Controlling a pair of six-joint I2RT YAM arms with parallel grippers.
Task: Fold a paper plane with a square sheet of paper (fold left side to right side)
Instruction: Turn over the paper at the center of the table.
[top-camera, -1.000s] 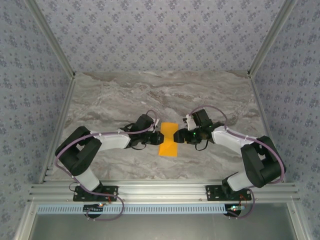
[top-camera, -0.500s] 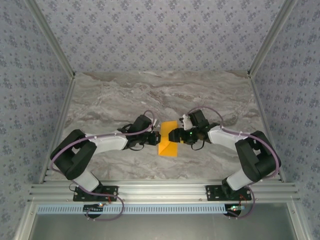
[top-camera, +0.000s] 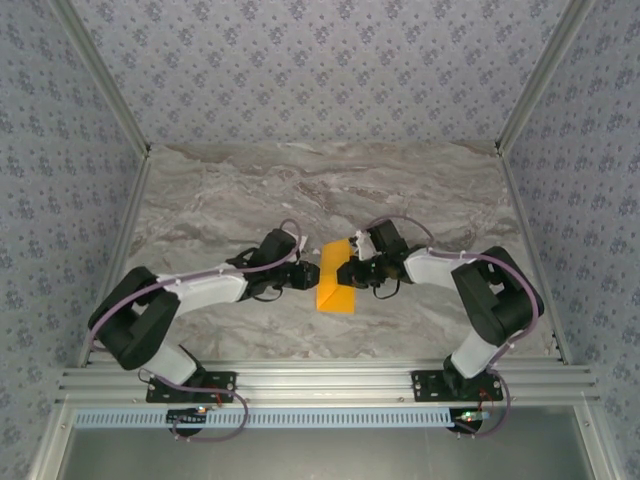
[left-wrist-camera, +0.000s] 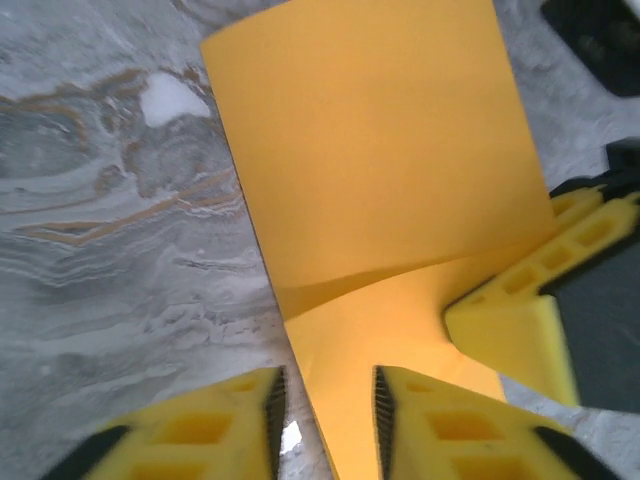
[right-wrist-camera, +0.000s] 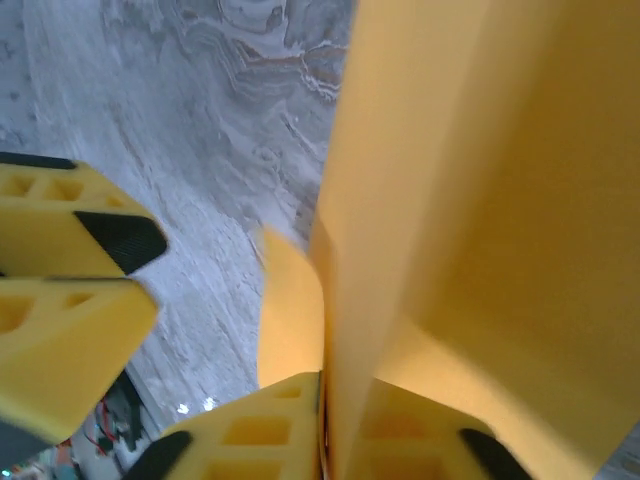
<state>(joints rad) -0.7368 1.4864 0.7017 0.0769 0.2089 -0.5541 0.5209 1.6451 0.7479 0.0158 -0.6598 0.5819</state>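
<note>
The square sheet of paper (top-camera: 334, 284) is orange-yellow and lies mid-table between my two grippers, with one part bent up off the marble. My right gripper (top-camera: 349, 270) is shut on the sheet's right edge. In the right wrist view the paper (right-wrist-camera: 470, 180) rises as a fold straight out of the closed right gripper (right-wrist-camera: 322, 385). My left gripper (top-camera: 312, 273) is at the sheet's left edge. In the left wrist view the left gripper (left-wrist-camera: 325, 385) stands open, its jaws apart with the paper's (left-wrist-camera: 370, 150) left edge running loose between them.
The grey marbled tabletop (top-camera: 220, 200) stretches wide around the paper. Aluminium frame rails (top-camera: 320, 380) run along the near edge by the arm bases. The right gripper's yellow finger (left-wrist-camera: 520, 320) sits close beside my left one over the sheet.
The right gripper moved left onto the sheet and shut on its edge. The left gripper let go and opened. Part of the paper now stands bent up.
</note>
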